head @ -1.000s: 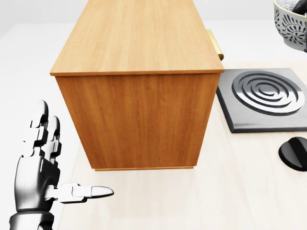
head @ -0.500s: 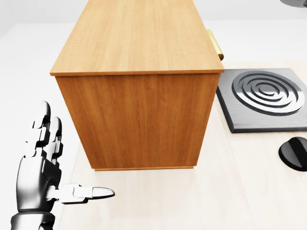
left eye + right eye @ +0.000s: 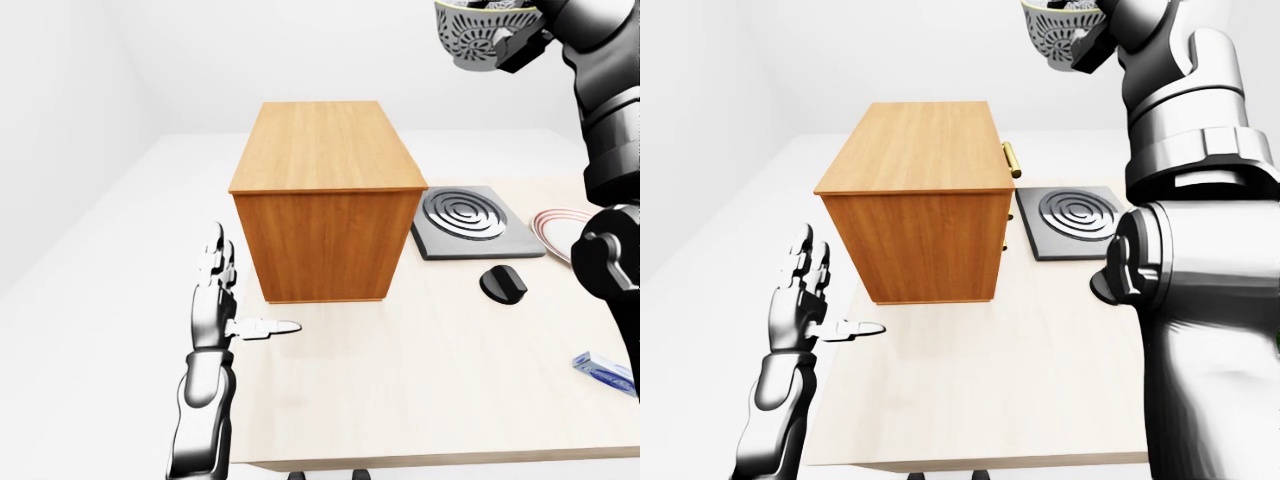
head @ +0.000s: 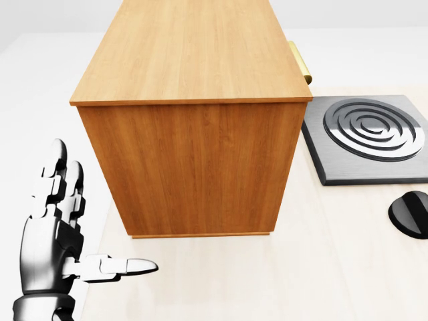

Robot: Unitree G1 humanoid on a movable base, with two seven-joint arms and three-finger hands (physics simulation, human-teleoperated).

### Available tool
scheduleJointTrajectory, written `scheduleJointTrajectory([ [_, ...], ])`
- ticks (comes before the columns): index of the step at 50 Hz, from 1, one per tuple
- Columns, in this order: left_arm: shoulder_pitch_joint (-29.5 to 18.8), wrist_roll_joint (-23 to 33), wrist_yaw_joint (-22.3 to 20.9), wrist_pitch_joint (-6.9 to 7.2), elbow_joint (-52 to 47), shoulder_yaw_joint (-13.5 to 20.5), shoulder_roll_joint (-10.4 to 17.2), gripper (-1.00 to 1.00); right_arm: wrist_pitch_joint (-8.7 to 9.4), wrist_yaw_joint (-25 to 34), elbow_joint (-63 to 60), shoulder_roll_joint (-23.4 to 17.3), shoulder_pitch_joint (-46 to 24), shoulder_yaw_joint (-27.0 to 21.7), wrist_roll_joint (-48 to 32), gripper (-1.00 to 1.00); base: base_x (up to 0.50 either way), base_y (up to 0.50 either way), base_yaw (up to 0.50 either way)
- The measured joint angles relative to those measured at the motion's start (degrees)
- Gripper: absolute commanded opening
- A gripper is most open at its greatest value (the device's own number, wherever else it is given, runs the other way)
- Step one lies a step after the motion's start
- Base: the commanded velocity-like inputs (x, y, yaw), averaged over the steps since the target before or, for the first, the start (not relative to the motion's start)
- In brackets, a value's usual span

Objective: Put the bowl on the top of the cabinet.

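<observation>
A grey-and-white patterned bowl (image 3: 468, 40) hangs high at the top right of the left-eye view, above and to the right of the wooden cabinet (image 3: 325, 160). My right hand (image 3: 512, 38) is shut on the bowl's side, and the arm runs down the right edge. The cabinet's flat top (image 4: 190, 50) is bare. My left hand (image 4: 90, 221) stands open at the lower left, fingers up and thumb out, apart from the cabinet. The bowl does not show in the head view.
To the cabinet's right, a grey burner plate (image 3: 470, 215) lies on the pale table (image 3: 420, 380). A black knob (image 3: 503, 283), a red-rimmed plate (image 3: 560, 225) and a blue item (image 3: 605, 370) lie further right. A brass handle (image 4: 299, 61) juts from the cabinet's right side.
The bowl has risen out of the head view's top right corner. My left hand has barely shifted.
</observation>
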Motion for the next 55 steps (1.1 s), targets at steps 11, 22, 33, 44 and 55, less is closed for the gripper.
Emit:
scheduleJointTrajectory([
  [11,-0.1,-0.1,0.0,0.00,0.2,0.1,0.0,1.00,0.00,0.2,-0.1,4.0,-1.9,0.5,0.3,-1.00,0.00,0.00,0.00],
  [22,0.0,-0.1,-0.3,0.00,0.5,0.0,0.1,1.00,0.00,0.0,-0.5,8.4,-2.2,1.4,0.6,-1.00,0.00,0.00,0.00],
  [33,0.4,-0.1,-0.6,0.00,0.1,-0.2,0.1,1.00,0.00,-0.2,-1.2,12.9,-1.7,2.3,0.9,-1.00,0.00,0.00,0.00],
  [44,0.6,0.0,-0.9,0.00,-0.1,-0.3,0.0,1.00,0.00,-0.4,-2.1,17.3,-0.8,3.4,1.0,-1.00,0.00,0.00,0.00],
  [55,0.4,-0.1,-0.8,0.00,-0.1,-0.2,0.0,1.00,0.00,-0.2,-3.0,20.5,-0.5,4.3,0.7,-1.00,0.00,0.00,0.00],
])
